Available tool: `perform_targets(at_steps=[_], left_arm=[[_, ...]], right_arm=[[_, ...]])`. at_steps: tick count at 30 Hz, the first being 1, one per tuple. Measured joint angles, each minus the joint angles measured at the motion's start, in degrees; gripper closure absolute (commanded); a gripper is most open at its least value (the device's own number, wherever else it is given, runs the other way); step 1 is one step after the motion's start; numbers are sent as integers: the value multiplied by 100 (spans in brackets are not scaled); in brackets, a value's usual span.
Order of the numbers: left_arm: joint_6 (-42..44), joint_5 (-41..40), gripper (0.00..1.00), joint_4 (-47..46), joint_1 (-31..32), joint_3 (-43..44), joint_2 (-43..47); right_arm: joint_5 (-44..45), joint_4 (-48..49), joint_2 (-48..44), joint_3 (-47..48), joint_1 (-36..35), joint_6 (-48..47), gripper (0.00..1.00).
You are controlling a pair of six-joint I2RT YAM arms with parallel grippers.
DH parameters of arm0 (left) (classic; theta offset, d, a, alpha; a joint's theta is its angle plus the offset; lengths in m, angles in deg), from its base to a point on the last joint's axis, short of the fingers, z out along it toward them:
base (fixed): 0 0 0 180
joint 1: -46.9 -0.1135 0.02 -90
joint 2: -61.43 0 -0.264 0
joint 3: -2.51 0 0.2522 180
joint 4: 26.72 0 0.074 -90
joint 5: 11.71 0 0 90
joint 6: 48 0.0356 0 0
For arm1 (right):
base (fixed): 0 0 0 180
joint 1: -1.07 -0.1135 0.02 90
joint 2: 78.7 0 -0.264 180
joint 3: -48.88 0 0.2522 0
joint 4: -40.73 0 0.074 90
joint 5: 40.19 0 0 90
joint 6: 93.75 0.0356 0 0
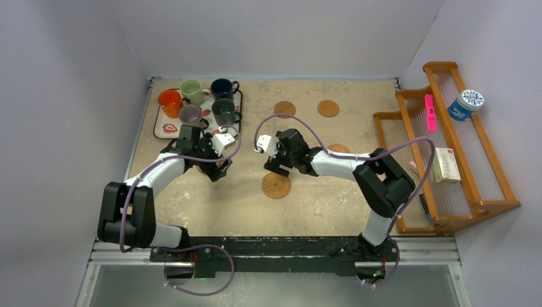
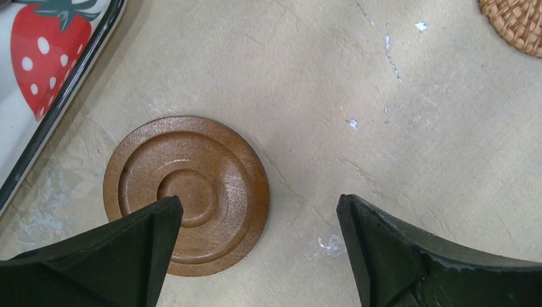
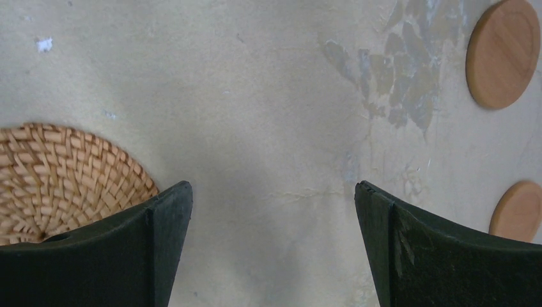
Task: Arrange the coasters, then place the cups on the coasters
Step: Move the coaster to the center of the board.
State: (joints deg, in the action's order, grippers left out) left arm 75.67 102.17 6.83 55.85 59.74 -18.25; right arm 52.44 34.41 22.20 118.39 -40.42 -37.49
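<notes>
Five cups stand on the strawberry tray (image 1: 163, 131): orange (image 1: 170, 101), pale green (image 1: 190, 91), navy (image 1: 222, 87), mauve (image 1: 190, 114) and dark green (image 1: 224, 110). A dark ringed coaster (image 2: 192, 185) lies flat on the table beside the tray. My left gripper (image 2: 259, 211) hangs open over its right edge, holding nothing. A woven coaster (image 1: 276, 185) lies mid-table, and my right gripper (image 1: 277, 167) stands open just beyond it over bare table. In the right wrist view the woven coaster (image 3: 57, 179) sits left of the right gripper (image 3: 273, 192). Plain coasters (image 1: 285, 108), (image 1: 328, 108) lie farther back.
A third plain coaster (image 1: 339, 149) peeks out behind the right arm. A wooden rack (image 1: 447, 147) along the right side holds a blue-and-white jar (image 1: 466, 104), a pink item (image 1: 430, 112) and a small box (image 1: 446, 165). White walls close in the table.
</notes>
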Motion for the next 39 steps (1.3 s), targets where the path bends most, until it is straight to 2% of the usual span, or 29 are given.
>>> perform_targets(at_steps=[8,13,20,26,39], left_arm=[[138,118,0,-7,-146,-28,-2],[151,188,0,-11,-240,-28,-4],[-4,304,0,-197,-358,-28,9],[-160,308,0,-411,-365,-28,72],[-17,428,0,-306,-365,-28,72]], right_arm=[[280,177,339,291,-201,4,1],[273,-37,254,315,-212,-9,1],[-350,-1137,-619,546,-212,-20,1],[-820,-1309,-1113,374,-271,-157,1],[-710,-964,-212,94,-352,-251,1]])
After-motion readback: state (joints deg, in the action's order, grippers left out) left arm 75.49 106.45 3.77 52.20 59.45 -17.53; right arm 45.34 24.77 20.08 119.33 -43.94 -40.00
